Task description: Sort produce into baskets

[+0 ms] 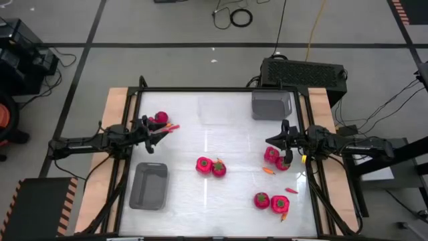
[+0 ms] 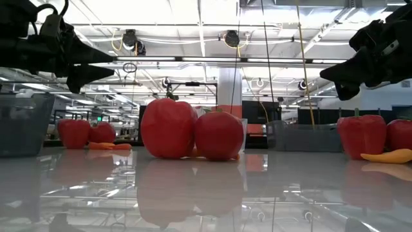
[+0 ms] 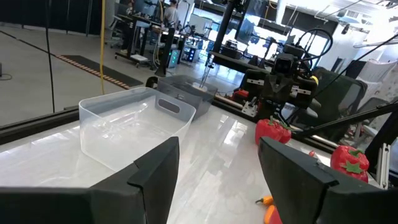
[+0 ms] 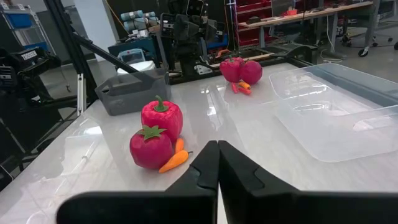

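Note:
Red round fruits lie on the white table in pairs: far left (image 1: pixel 160 119), centre (image 1: pixel 210 166), right (image 1: pixel 275 158) and near right (image 1: pixel 270 201). Small orange peppers lie beside them (image 1: pixel 172 127) (image 1: pixel 268 171). One grey basket (image 1: pixel 149 185) stands near left, the other (image 1: pixel 272 105) far right. My left gripper (image 1: pixel 155 132) (image 3: pixel 217 162) is open and empty above the table, beside the far-left pair. My right gripper (image 1: pixel 270 140) (image 4: pixel 217 155) is shut and empty above the table, just beyond the right pair. In the right wrist view the centre pair (image 4: pixel 155 134) lies ahead of it.
A clear plastic tray (image 1: pixel 221 107) (image 3: pixel 124 124) stands at the far middle, next to the far-right basket. More peppers lie at the near right (image 1: pixel 292 191) (image 1: pixel 283 216). A black box (image 1: pixel 304 70) sits beyond the table's far right corner. Bare tabletop lies between the centre pair and the clear tray.

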Robot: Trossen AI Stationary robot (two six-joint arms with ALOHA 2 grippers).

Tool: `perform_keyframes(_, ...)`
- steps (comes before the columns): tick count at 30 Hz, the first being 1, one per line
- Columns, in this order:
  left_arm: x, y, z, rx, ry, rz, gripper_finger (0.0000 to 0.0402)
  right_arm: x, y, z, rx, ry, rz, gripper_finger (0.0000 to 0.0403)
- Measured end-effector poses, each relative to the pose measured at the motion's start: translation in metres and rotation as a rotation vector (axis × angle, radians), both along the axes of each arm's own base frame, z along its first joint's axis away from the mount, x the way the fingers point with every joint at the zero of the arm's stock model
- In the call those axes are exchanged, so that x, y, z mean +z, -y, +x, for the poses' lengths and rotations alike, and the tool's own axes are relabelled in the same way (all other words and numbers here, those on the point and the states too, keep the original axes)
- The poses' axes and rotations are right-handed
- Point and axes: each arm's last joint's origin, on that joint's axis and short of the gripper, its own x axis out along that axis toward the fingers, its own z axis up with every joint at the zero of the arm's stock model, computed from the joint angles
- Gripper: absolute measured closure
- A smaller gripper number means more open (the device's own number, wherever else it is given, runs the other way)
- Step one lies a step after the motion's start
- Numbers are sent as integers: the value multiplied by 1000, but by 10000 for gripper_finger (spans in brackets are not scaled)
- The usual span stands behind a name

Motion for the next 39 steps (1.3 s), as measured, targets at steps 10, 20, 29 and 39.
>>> perform_keyframes(10, 0, 0, 0, 0, 0, 0, 175, 0, 0, 0, 0, 0, 0, 403)
perform_keyframes(20, 0, 0, 0, 0, 1, 0, 175, 0, 0, 0, 0, 0, 0, 403)
perform_keyframes(29, 0, 0, 0, 0, 0, 0, 175, 0, 0, 0, -1, 3, 6, 403)
perform_keyframes(39, 0, 0, 0, 0, 0, 0, 175, 2, 1, 0, -72, 46, 387, 403)
